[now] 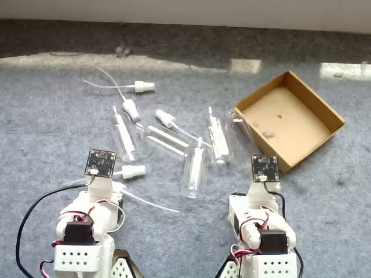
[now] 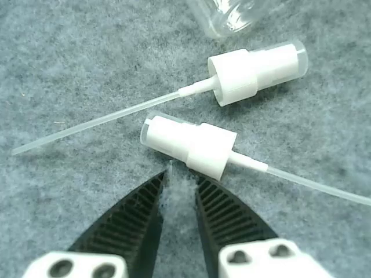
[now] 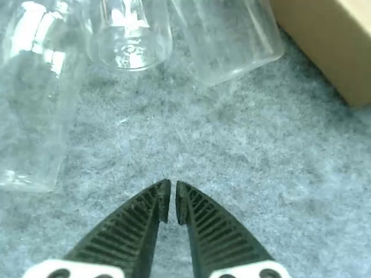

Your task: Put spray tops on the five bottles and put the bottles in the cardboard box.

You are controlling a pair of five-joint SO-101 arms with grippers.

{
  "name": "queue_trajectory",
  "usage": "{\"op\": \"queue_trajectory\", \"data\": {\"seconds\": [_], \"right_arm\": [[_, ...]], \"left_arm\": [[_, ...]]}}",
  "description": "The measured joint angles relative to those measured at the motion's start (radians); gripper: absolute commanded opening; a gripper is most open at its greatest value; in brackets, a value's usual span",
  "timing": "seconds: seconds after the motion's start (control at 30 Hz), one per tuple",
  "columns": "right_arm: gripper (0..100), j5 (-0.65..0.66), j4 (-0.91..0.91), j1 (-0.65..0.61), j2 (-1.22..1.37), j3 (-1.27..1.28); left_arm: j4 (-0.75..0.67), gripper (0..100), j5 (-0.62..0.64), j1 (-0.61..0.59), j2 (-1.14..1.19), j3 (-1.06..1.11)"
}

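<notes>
Bottles (image 1: 195, 168) lie uncapped on the table (image 1: 52, 139) beside the empty cardboard box (image 1: 316, 95) — the task looks barely begun, at picking up a first spray top (image 2: 191, 145). The left gripper (image 2: 181, 176), slightly spread and holding nothing, sits with its tips just short of that top. The right gripper (image 3: 173, 188), pressed nearly together, is empty near the bottle bases. Next, I judge, the right must widen and close across a bottle.
</notes>
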Motion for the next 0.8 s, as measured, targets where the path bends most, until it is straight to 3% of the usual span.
{"op": "queue_trajectory", "data": {"seconds": [0.67,0.8], "right_arm": [[0.9,0.0,0.0,0.0,0.0,0.0],[1.0,0.0,-0.086,0.0,0.002,0.0]], "left_arm": [[0.0,1,0.0,0.0,0.0,0.0],[0.0,1,0.0,0.0,0.0,0.0]]}}
